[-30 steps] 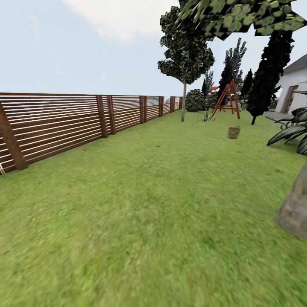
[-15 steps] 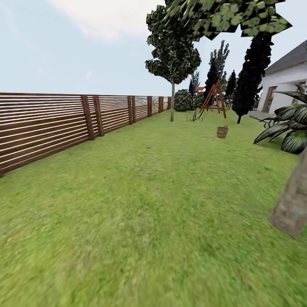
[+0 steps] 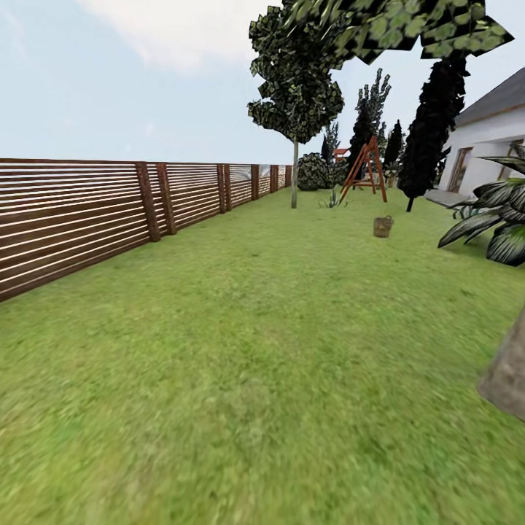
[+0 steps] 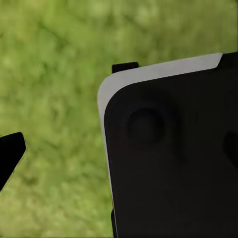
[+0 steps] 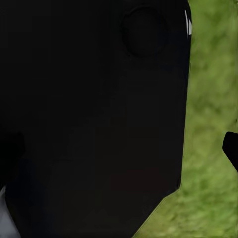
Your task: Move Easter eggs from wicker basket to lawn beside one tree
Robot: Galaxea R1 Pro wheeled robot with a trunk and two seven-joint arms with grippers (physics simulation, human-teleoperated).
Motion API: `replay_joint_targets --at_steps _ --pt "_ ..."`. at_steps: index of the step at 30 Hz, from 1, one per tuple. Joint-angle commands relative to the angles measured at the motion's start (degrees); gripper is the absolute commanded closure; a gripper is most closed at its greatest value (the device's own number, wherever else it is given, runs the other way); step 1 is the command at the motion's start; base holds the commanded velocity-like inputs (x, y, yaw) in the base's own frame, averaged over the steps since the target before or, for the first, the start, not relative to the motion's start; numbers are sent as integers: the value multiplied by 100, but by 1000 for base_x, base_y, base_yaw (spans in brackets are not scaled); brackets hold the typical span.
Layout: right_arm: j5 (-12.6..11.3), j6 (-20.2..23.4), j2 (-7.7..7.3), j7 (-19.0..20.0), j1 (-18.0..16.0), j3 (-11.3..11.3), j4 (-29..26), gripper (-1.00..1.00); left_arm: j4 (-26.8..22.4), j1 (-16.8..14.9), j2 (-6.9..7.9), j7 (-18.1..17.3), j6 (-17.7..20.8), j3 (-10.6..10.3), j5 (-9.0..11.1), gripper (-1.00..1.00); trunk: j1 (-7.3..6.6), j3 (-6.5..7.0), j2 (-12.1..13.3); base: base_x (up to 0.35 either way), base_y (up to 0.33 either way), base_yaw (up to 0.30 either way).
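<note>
The wicker basket (image 3: 383, 227) stands far off on the lawn (image 3: 240, 350), small and brown, right of centre in the head view. The Easter eggs are out of view; the basket's inside is too distant to make out. A thick pale trunk of a tree (image 3: 507, 379) cuts the right edge close by. The left gripper (image 4: 119, 151) hangs over grass, with one black fingertip (image 4: 10, 153) at the picture's edge. The right gripper (image 5: 119, 148) also hangs over grass, its fingertip (image 5: 231, 148) at the opposite edge. Both sets of fingers stand wide apart and hold nothing.
A brown slat fence (image 3: 87, 219) bounds the garden on the left. A thin-trunked tree (image 3: 294, 175), an orange swing frame (image 3: 367, 169) and a black narrow tree (image 3: 430, 138) stand at the far end. A striped broad-leaved plant (image 3: 496, 219) and a white house (image 3: 488, 146) lie right. The robot's black body (image 4: 173, 158) (image 5: 94, 114) blocks much of both wrist views.
The head view has swung right and crept forward: the fence has slid left and the near trunk has dropped toward the lower right corner. The things themselves have not moved.
</note>
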Motion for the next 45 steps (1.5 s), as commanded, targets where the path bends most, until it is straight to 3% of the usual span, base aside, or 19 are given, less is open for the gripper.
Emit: replay_joint_targets --at_steps 1,45 --pt "-1 -4 1 2 1 -28 -4 -100 4 -1 2 -3 -42 -35 -2 -100 3 -4 -2 326 153 -10" --pt "-1 -4 10 2 1 -11 -4 -100 4 -6 2 -4 -116 -40 -8 -100 3 -4 -2 326 153 -248"
